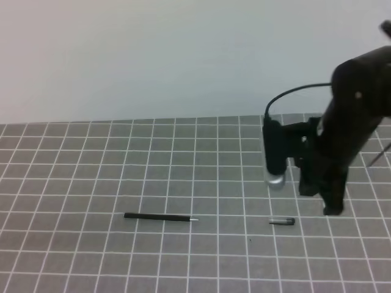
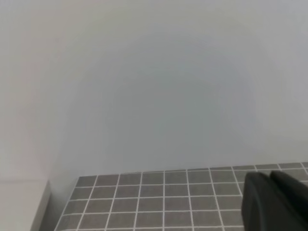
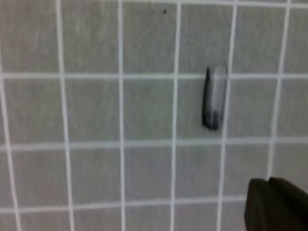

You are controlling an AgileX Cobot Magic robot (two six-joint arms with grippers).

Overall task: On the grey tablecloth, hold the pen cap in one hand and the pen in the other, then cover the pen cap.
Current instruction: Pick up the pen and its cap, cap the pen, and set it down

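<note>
1. The grey tablecloth (image 1: pixel 91 183) covers the table. It has thin white lines that make small squares.
2. The pen (image 1: pixel 160 217) lies flat on the cloth, left of the middle in the high view. It is long, thin and black. Its small silver tip points to the right.
3. The pen cap (image 1: pixel 282 221) lies flat on the cloth, well to the right of the pen, with bare squares between them. It is short, with a clear part and a dark part.
4. The right gripper (image 1: pixel 332 209) hangs just to the right of the cap and a little farther back. It does not touch the cap. Its dark fingers are together and hold nothing.
5. In the right wrist view the cap (image 3: pixel 213 98) lies alone inside one square, and the dark fingertips (image 3: pixel 274 204) show at the bottom right corner, apart from it.
6. The left gripper (image 2: pixel 274 202) shows only in its own wrist view, low on the right. Its fingers are together and hold nothing. It is far from the pen.
</note>
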